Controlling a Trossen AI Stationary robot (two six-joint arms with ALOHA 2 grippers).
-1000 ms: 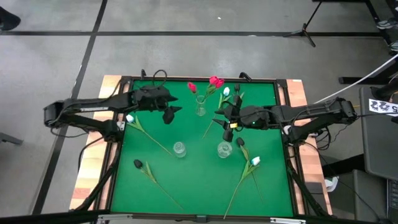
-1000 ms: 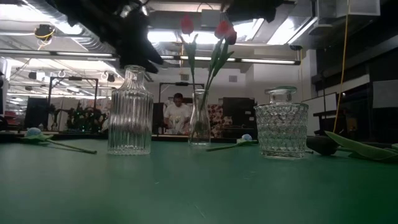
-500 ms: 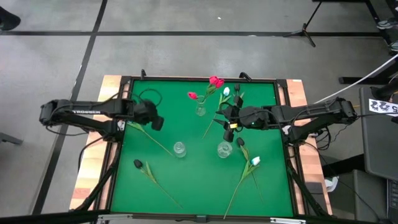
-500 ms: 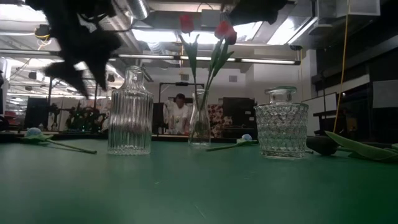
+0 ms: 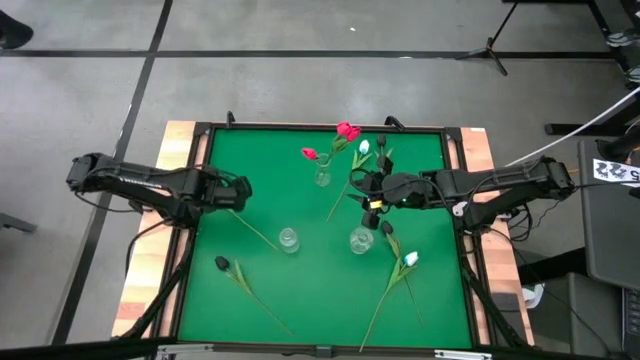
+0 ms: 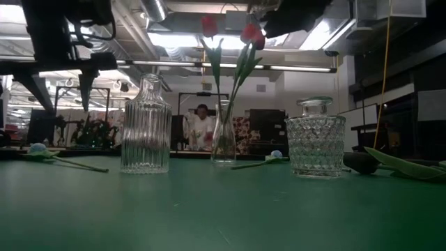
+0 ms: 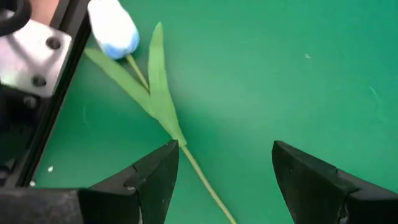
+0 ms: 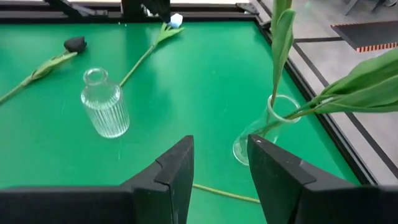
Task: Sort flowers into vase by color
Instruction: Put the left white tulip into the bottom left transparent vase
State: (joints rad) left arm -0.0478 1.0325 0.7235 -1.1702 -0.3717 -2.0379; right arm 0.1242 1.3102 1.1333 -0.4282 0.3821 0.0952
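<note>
High view gives us the green surface [image 5: 320,290] with three glass vases: the slim vase [image 5: 322,176] already holds red tulips [image 5: 347,131], while the ribbed vase [image 5: 288,239] and the squat vase [image 5: 361,240] stand empty. White and near-black flowers lie scattered around them. We judge the white sort is in hand: our left hand [image 7: 221,180], fingers apart and empty, hovers over the stem of a white tulip [image 7: 113,28] near the left edge. Next we should lower and close on that stem. Our right hand [image 8: 219,180], fingers apart, waits beside the slim vase.
</note>
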